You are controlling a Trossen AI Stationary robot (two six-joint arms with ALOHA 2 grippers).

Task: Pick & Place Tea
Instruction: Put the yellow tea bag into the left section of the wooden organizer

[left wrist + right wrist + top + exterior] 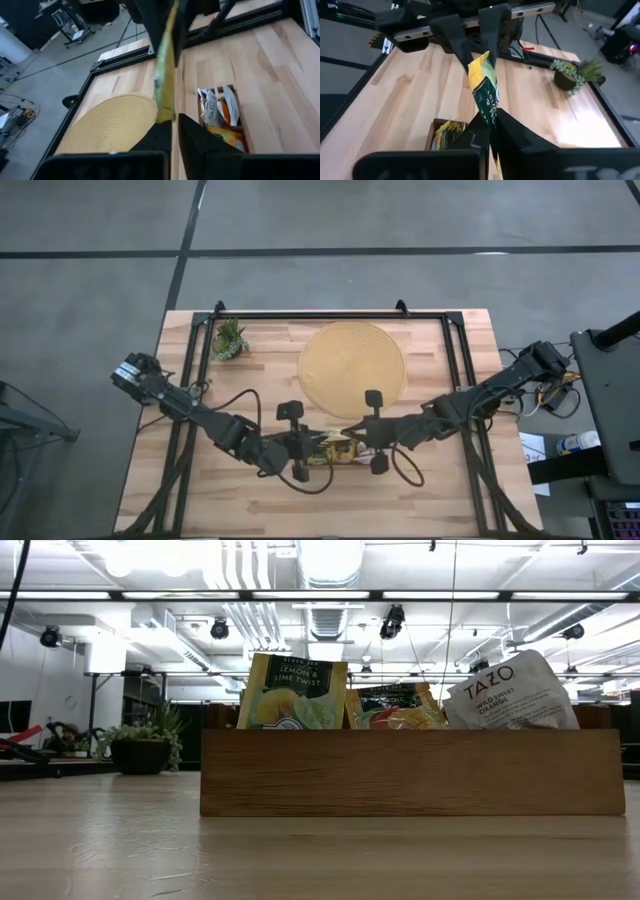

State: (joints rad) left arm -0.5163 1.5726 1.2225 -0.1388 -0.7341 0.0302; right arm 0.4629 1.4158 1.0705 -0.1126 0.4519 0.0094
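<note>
your sachet (487, 92) hangs in the air above the tray (335, 450), pinched from both ends: the left gripper (482, 47) is clamped on its far edge and the right gripper (490, 125) is clamped on its near edge, so it stands on edge between the two sets of fingers. from the left wrist view the same sachet (165, 75) shows edge-on, its long axis running straight from one gripper toward the other.

the rest of the tea (400, 700) is standing upright in the tray, near the front middle of the table (250, 500), directly under the two grippers.

the mat (352, 365) lies just behind the tray, toward the table's back edge, a little to the right arm's side. the plant (229, 340) is well apart at the back left corner.

this looks like a handover caught mid-step, with both arms equally near the sachet. one grip has to let go before anything can travel. since the mat sits closer to the right arm's reach, you would likely want the left to release, but watch that the paper does not tear or slip while both are pulling on it.
</note>
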